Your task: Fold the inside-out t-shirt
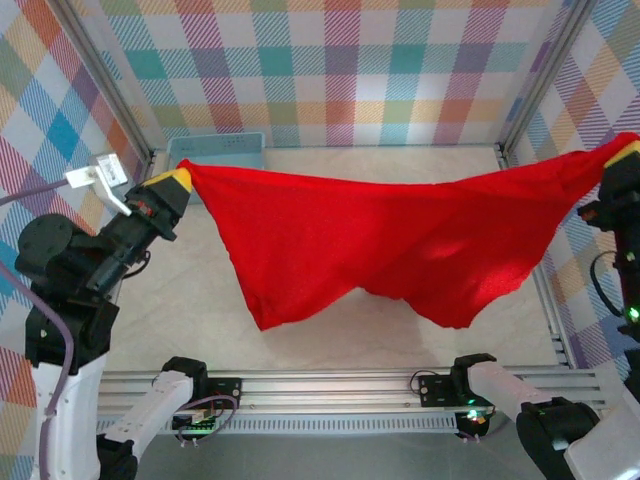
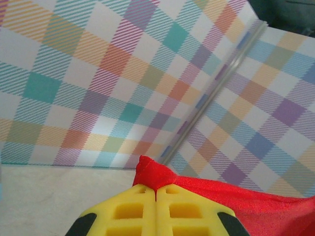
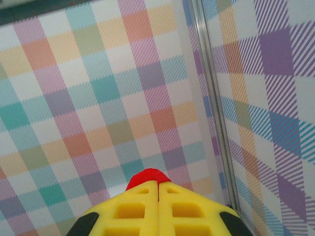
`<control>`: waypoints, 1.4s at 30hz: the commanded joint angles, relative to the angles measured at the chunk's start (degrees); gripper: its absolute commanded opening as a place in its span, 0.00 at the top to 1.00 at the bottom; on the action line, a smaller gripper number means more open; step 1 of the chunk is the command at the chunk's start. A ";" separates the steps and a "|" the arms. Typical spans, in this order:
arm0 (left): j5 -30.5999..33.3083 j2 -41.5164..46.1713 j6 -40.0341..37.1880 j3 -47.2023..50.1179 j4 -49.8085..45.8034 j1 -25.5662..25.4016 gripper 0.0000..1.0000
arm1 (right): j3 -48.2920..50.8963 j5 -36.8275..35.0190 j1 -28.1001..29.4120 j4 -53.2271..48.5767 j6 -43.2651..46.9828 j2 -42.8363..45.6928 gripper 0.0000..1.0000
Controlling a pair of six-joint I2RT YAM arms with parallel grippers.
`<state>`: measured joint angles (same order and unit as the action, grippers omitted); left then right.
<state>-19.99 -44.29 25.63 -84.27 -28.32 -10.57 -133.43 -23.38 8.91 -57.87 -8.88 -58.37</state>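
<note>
Two arms are holding the inside-out t-shirt (image 1: 380, 240) up in the air between them, stretching its top edge across almost the whole width of the table (image 1: 200, 310). Over on the left, the left gripper (image 1: 178, 180) is pinching one corner of the red cloth. From the left wrist camera its yellow fingers (image 2: 128, 211) are pressing together, with a small tuft of the t-shirt (image 2: 147, 174) poking out past the tips and the rest trailing off to the right. On the far right, the right gripper (image 1: 625, 152) is clamping the opposite corner up high beside the checked side wall (image 1: 572, 250). Its own camera is showing the yellow fingers (image 3: 192, 211) closed on a little red bump of cloth (image 3: 146, 176). Between the two grips the shirt is sagging in a broad swag, its lower folds hanging down in two points over the tabletop; whether they are touching the surface I cannot tell. Behind the left corner of the cloth, a light-blue basket (image 1: 215, 152) is sitting against the back wall (image 1: 400, 70).
</note>
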 commanded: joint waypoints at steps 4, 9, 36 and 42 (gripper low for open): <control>-1.04 -1.02 2.27 4.63 5.79 0.78 1.00 | -0.96 -0.64 -0.39 4.72 1.94 -2.11 1.00; 3.03 -10.46 2.49 10.78 8.08 0.79 1.00 | 10.85 0.37 -0.38 7.97 1.85 -6.49 1.00; 18.78 -49.57 -1.94 16.66 1.06 -9.83 0.43 | 54.59 16.89 -0.46 9.44 -5.98 -3.10 1.00; 26.62 -54.58 2.03 13.90 -2.55 -11.04 0.44 | 55.20 15.60 -0.38 9.38 -5.71 -2.12 1.00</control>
<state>0.16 -97.03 25.56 -69.12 -28.08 -22.35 -78.39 -8.25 8.91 -49.10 -14.35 -61.54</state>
